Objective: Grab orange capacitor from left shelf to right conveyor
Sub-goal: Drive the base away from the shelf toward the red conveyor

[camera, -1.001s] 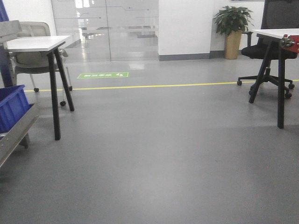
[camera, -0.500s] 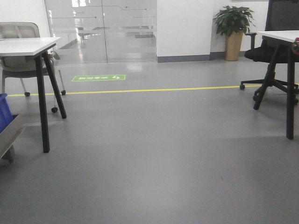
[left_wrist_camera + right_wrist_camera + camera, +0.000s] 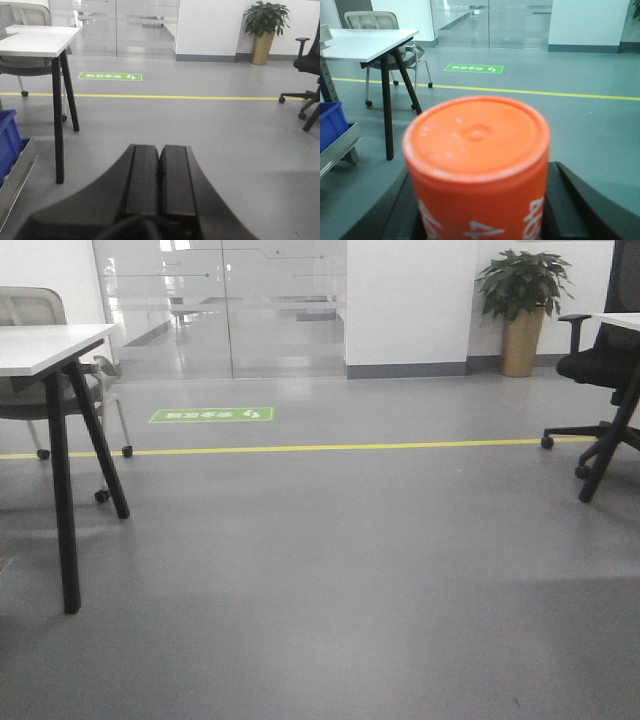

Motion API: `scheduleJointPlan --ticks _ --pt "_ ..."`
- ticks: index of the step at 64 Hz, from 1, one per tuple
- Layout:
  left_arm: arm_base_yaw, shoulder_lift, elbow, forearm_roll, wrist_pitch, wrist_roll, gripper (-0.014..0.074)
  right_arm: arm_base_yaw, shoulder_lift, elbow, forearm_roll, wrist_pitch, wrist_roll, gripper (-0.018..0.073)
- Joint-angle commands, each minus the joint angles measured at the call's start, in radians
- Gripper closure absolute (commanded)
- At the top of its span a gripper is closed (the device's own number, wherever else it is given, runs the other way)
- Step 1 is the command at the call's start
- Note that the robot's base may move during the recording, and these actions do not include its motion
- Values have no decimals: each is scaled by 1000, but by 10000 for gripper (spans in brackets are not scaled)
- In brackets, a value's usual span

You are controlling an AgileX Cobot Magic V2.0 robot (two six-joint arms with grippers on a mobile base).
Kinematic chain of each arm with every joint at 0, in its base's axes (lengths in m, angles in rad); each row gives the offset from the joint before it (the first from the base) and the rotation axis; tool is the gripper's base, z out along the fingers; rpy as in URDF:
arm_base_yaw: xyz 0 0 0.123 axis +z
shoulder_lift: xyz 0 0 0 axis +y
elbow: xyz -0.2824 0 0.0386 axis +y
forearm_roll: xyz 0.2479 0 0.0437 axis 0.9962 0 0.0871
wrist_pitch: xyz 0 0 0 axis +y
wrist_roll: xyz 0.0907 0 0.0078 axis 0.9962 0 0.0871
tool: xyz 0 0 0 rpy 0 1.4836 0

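Front view: grey floor point(image 3: 330, 570), white table point(image 3: 50, 340), office chair point(image 3: 610, 365); no task item.
Left wrist view: left gripper point(image 3: 159, 155) held level, jaws pressed together on nothing, apparently spare; left shelf point(image 3: 17, 175) at the lower corner, under a blue bin point(image 3: 9, 140).
Right wrist view: right gripper point(image 3: 480, 175) clamps the orange capacitor point(image 3: 476, 145) upright, presumably for carriage; right conveyor unseen.

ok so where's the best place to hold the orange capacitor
On its curved side wall, below the flat cap, squeezed from two opposite sides. The orange capacitor is a smooth cylinder, and its cap gives no edge to pinch. The right gripper flanks it that way.
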Motion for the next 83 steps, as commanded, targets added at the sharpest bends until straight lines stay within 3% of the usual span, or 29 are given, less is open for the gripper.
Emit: scheduleJointPlan --ticks 1,83 --pt "-5 -10 -5 -2 -89 -1 723 -6 13 -32 -12 -89 2 423" --pt "-18 -13 -5 -2 -89 -1 723 -6 13 -32 -12 -89 2 423"
